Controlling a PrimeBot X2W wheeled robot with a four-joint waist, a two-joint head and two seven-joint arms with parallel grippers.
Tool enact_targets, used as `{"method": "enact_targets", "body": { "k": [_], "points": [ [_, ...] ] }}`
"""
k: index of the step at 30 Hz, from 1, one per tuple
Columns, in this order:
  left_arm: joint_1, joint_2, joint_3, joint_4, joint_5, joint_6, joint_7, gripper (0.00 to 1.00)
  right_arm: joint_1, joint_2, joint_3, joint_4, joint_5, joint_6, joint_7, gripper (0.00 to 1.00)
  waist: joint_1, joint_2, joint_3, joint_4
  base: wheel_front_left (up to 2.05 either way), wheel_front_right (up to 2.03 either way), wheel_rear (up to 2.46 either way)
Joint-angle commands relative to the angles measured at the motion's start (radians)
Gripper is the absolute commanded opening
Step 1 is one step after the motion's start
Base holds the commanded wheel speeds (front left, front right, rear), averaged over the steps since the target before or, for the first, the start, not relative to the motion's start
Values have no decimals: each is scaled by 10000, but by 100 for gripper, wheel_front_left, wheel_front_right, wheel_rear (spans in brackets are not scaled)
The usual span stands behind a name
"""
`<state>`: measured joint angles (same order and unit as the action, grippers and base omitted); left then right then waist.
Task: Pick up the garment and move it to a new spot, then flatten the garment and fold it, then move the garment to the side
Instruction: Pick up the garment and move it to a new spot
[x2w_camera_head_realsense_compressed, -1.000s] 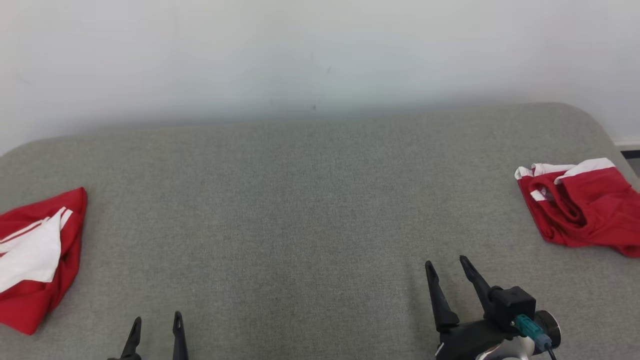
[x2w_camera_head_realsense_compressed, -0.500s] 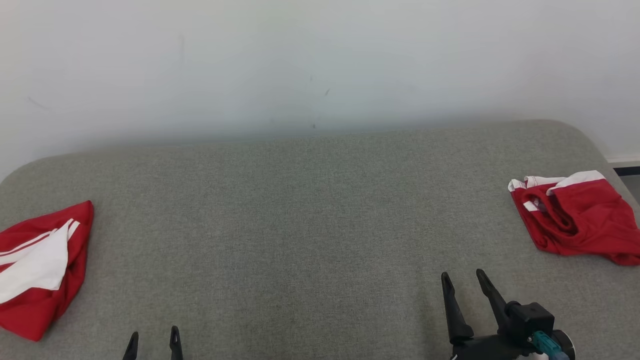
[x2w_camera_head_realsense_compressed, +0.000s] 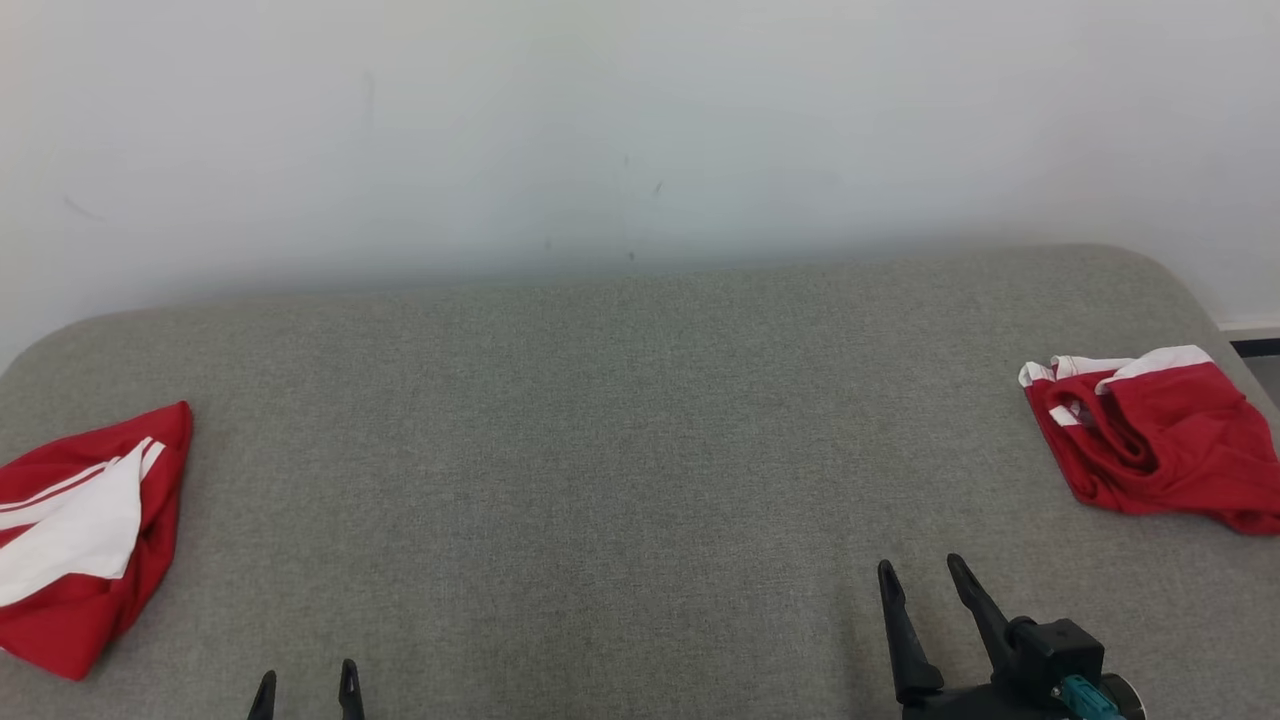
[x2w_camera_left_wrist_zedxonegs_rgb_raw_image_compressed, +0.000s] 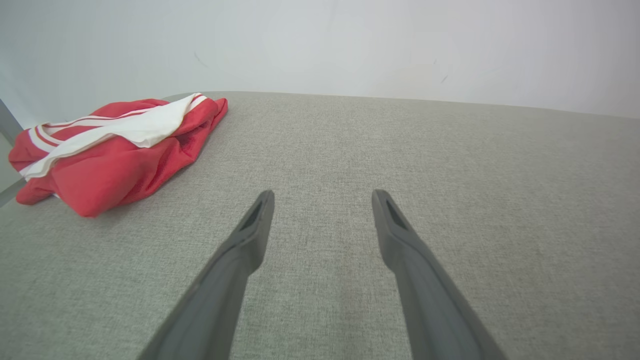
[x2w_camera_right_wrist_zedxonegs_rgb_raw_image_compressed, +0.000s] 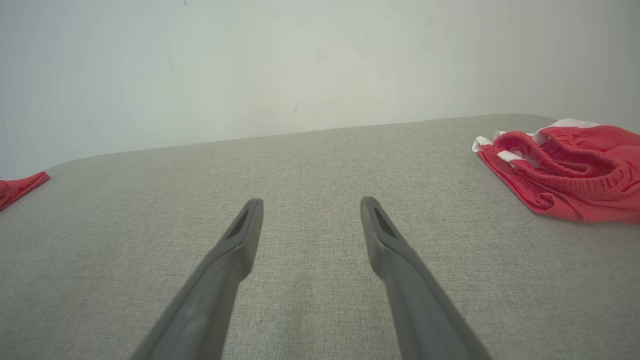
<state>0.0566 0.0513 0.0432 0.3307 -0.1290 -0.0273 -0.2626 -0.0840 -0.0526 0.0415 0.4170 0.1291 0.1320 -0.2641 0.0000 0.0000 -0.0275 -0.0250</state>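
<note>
Two red and white garments lie on the grey padded surface. One garment is bunched at the far left edge and appears again in the left wrist view. The other garment is crumpled at the far right, its elastic waistband showing in the right wrist view. My left gripper is at the bottom left, open and empty, far from both garments. My right gripper stands open and empty at the bottom right, short of the right garment.
A plain white wall rises behind the surface. The surface has rounded far corners, and a strip of floor shows past its right edge. The broad middle stretch between the garments is bare grey fabric.
The whole head view has shifted down, so the camera has moved. Both grippers sit lower in the picture and stay open. Neither garment has changed shape.
</note>
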Motion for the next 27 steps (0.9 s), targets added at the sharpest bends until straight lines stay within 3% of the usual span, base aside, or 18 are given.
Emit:
{"method": "enact_targets", "body": {
  "k": [1, 12, 27],
  "points": [
    [29, -12, 5, -51, -29, -4, -33, 100, 51, 23, -1, 36, 45, -27, 1, 100, 0, 0, 13, 12, 0, 0, 0],
    [-106, -11, 69, -5, -96, 129, -33, 100, 101, 22, 225, 5, -30, -27, 1, 100, 0, 0, 197, 674, 0, 0, 0],
    [26, -9, 658, -86, -23, 134, -33, 100, -107, 21, 855, -13, 340, -27, 1, 100, 0, 0, 414, 3526, 0, 0, 0]
  ]
}}
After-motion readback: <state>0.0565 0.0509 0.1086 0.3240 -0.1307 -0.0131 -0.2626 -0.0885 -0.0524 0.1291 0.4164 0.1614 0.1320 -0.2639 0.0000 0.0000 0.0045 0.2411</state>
